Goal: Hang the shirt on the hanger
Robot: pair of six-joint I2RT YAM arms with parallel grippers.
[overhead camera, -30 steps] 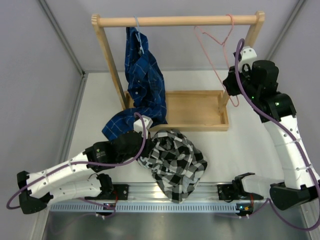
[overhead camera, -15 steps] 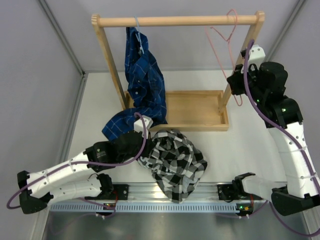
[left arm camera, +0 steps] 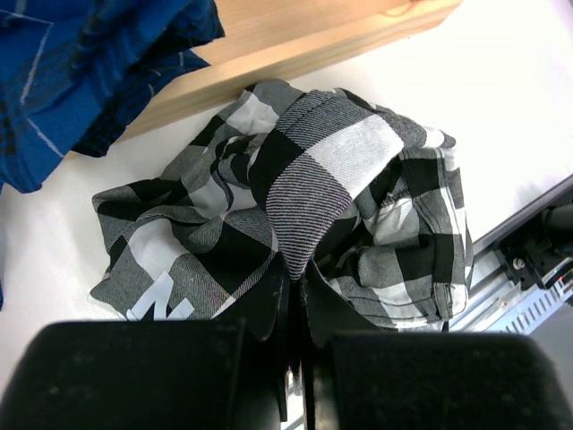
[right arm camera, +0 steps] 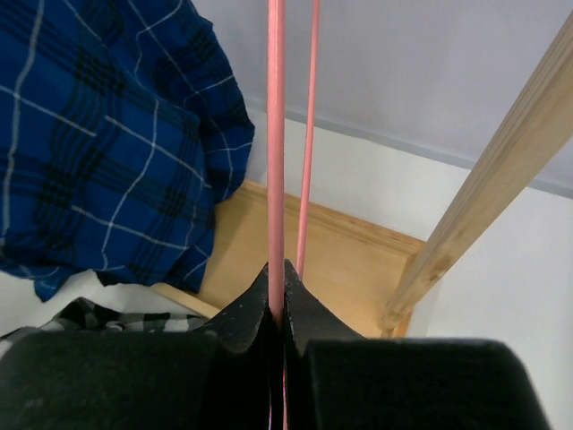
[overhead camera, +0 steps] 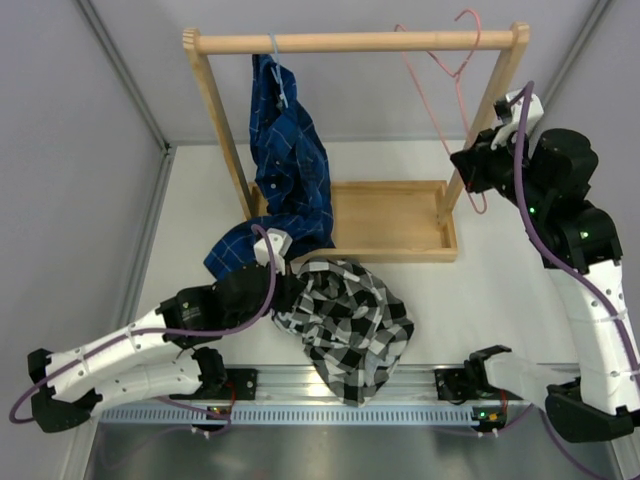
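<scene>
The black-and-white check shirt (overhead camera: 352,322) lies crumpled on the white table near the front edge. White lettering shows on it in the left wrist view (left arm camera: 161,300). My left gripper (overhead camera: 287,290) is at the shirt's left edge, shut on a fold of its cloth (left arm camera: 309,224). The pink wire hanger (overhead camera: 442,68) is up at the right end of the wooden rail, its hook showing just above the rail. My right gripper (overhead camera: 472,172) is shut on one of the hanger's lower wires (right arm camera: 276,134), beside the rack's right post.
The wooden rack (overhead camera: 350,42) has a tray base (overhead camera: 392,222) behind the shirt. A dark blue plaid shirt (overhead camera: 290,160) hangs from a pale hanger (overhead camera: 277,72) at the rail's left and drapes onto the table. A metal rail (overhead camera: 300,385) runs along the near edge.
My right gripper has risen with the pink hanger, so its hook now sits above the rail. My left gripper has shifted slightly left, still holding the check shirt.
</scene>
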